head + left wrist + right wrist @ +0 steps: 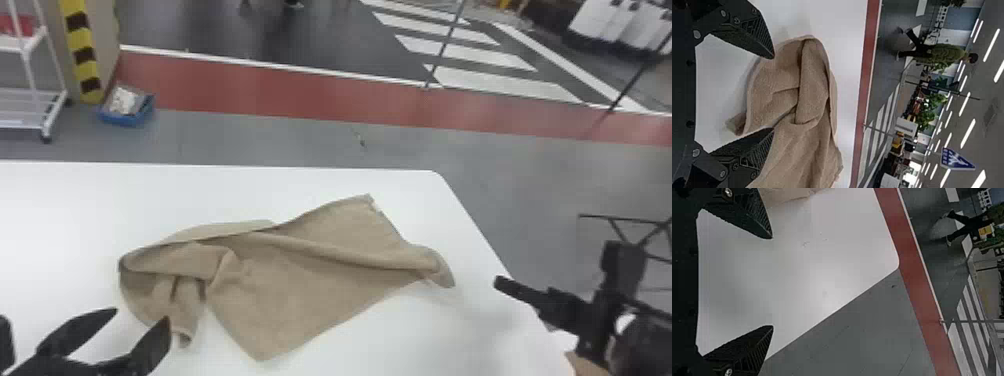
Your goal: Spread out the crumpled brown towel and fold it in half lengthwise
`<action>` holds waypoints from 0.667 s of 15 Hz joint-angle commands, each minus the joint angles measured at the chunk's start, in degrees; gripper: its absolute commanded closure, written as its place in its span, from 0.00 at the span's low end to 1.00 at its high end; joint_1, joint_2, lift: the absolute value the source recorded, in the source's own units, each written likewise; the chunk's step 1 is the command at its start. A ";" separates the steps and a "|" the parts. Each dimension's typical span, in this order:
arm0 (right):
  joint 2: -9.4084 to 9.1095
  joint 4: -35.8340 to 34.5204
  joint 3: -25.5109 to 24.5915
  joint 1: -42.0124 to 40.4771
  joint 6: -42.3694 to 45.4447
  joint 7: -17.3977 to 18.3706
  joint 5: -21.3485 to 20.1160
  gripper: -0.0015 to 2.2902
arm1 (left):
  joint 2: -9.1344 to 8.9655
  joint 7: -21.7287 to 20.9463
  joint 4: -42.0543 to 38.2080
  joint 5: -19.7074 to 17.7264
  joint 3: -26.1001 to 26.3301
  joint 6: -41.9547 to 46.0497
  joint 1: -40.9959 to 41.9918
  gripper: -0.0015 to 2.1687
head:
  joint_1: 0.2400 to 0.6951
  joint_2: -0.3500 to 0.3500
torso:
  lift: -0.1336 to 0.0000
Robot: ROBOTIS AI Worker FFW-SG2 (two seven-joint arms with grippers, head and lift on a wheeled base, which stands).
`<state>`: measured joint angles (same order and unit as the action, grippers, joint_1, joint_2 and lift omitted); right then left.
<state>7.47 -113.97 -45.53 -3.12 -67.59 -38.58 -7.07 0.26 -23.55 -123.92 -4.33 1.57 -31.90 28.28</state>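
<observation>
towel [300, 280], brown and rumpled, lies on a white table [65, 210], its left end just ahead of the left gripper [141, 316], spread wide and empty; the right gripper [502, 284], also gaping, empty, hangs apart to the right.

Lies partly spread on the white table [60, 200] as a plain brown towel [295, 290]. Bunches into overlapping folds at the left, poking a narrow end toward the near side. Flattens through the middle to a pointed near corner. Rises in a long ridge toward a curled right tip. Stretches smoother to a far right corner.
</observation>
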 commanded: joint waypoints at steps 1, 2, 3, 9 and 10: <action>0.00 0.07 -0.17 0.31 -0.05 0.00 0.48 0.03 | -0.41 0.52 0.69 2.31 2.64 -0.06 -0.42 0.12 | 1.00 0.00 | 0.07; 0.00 0.07 -0.17 0.31 -0.05 0.00 1.10 0.03 | -0.41 0.78 1.40 3.80 3.88 0.29 -1.04 0.12 | 1.00 0.00 | 0.07; 0.00 0.07 -0.17 0.31 -0.05 0.00 1.19 0.03 | -0.41 1.22 2.10 5.29 4.75 0.47 -1.65 0.12 | 1.00 0.00 | 0.07; 0.00 -0.02 -2.10 -0.05 -1.63 -0.18 2.59 0.03 | -0.41 4.21 4.21 10.83 9.41 0.64 -3.67 0.19 | 1.00 0.00 | 0.07; 0.00 -0.02 -2.28 -0.05 -1.63 -0.26 2.68 0.03 | -0.41 4.65 4.47 12.24 9.94 0.47 -3.94 0.19 | 1.00 0.00 | 0.07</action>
<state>7.41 -113.96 -47.52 -3.16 -69.14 -38.83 -4.53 0.27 -19.13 -119.82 6.17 10.65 -31.11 24.69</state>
